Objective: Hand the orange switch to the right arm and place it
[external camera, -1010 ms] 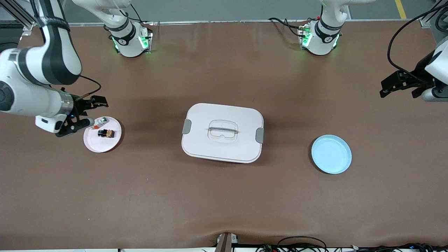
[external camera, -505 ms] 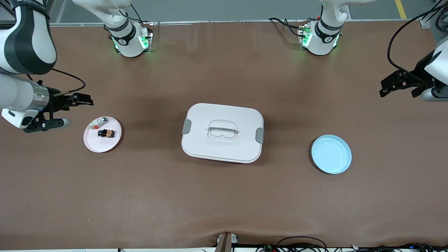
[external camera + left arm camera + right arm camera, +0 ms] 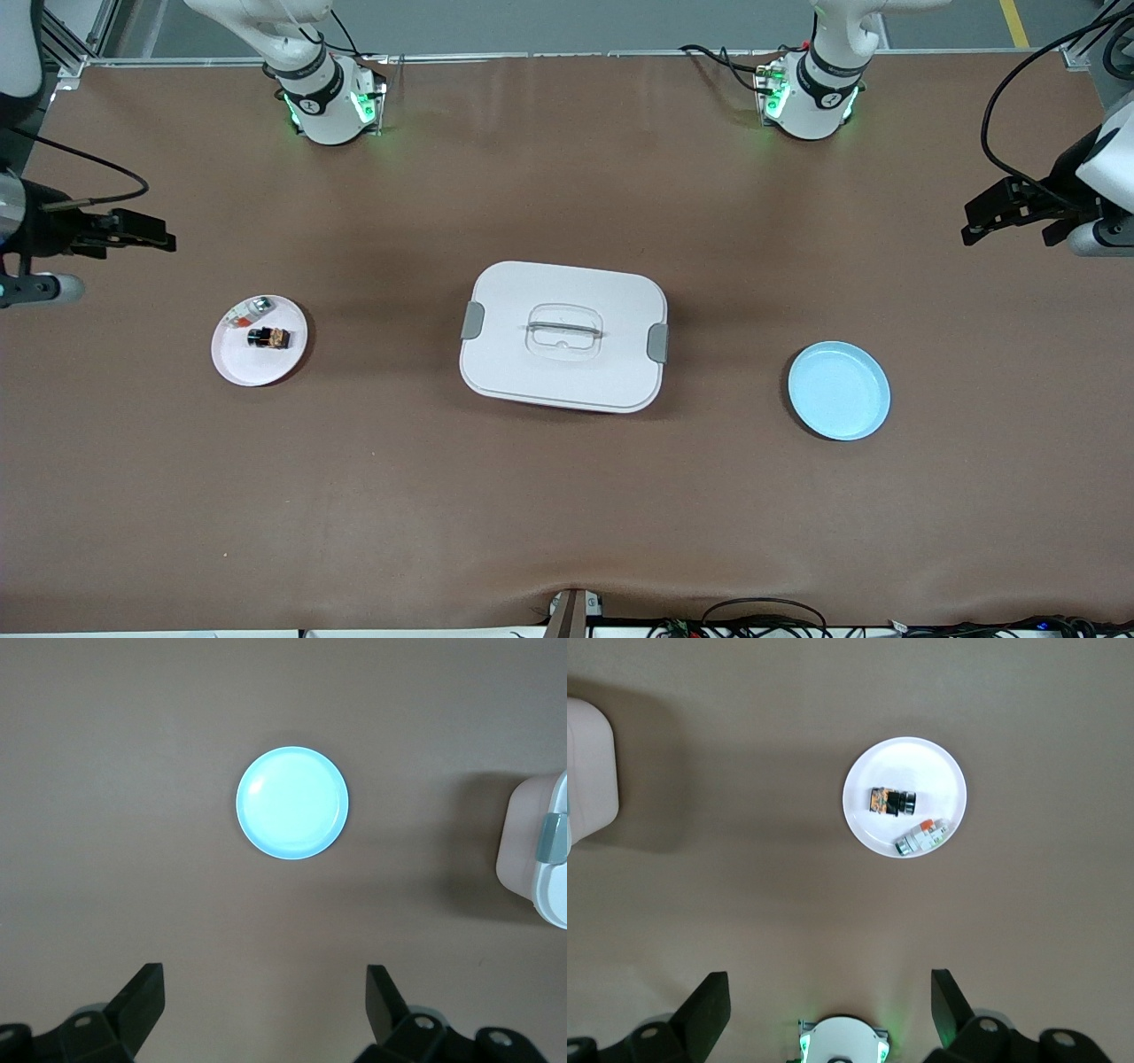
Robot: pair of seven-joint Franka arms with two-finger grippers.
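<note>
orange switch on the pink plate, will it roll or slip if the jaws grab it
The orange switch looks boxy and lies flat on the pink plate, so it probably won't roll. It is tiny, so likely light and rigid, and could skid on the smooth plate if nudged. The red-white-silver piece lies close beside it, so a grab may bump that.

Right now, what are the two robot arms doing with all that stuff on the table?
Nothing is being held. The orange switch lies on a small white plate toward the right arm's end of the table, beside a small red-white-silver piece. The right gripper hangs open near that end, off the plate. The left gripper waits open at its own end, near an empty blue plate. A closed white box sits in between.
</note>
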